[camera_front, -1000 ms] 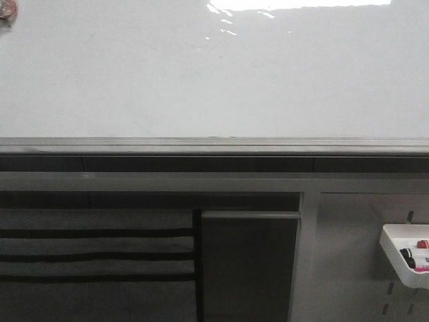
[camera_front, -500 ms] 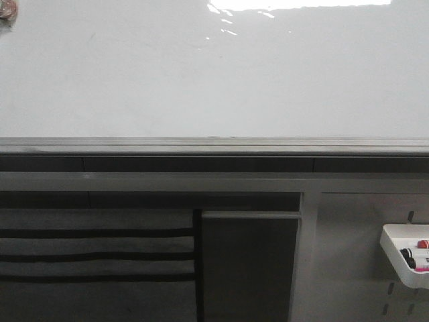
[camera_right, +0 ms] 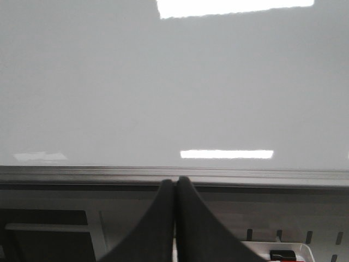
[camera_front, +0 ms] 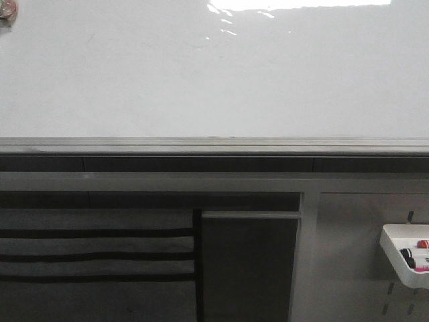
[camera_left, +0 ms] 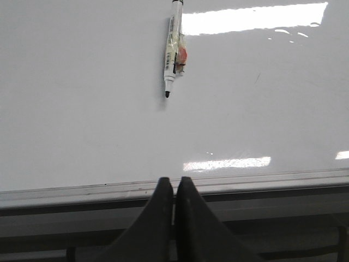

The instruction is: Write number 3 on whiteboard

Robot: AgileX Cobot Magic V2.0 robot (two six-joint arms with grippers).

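Note:
The whiteboard [camera_front: 214,80] fills the upper half of the front view, glossy white with glare, above a grey bottom rail [camera_front: 214,144]. No number 3 shows on it in any view. In the left wrist view the whiteboard [camera_left: 82,109] carries a black marker [camera_left: 172,49] stuck to it with tape, tip pointing toward the rail. My left gripper [camera_left: 174,183] is shut and empty, in front of the rail, well short of the marker. My right gripper [camera_right: 175,183] is shut and empty, in front of the rail of the blank board [camera_right: 174,82]. Neither gripper shows in the front view.
A small white tray [camera_front: 405,258] with markers hangs on the grey panel at lower right; it also shows in the right wrist view [camera_right: 283,254]. A dark cabinet panel [camera_front: 249,265] and slatted section [camera_front: 94,255] lie below the rail.

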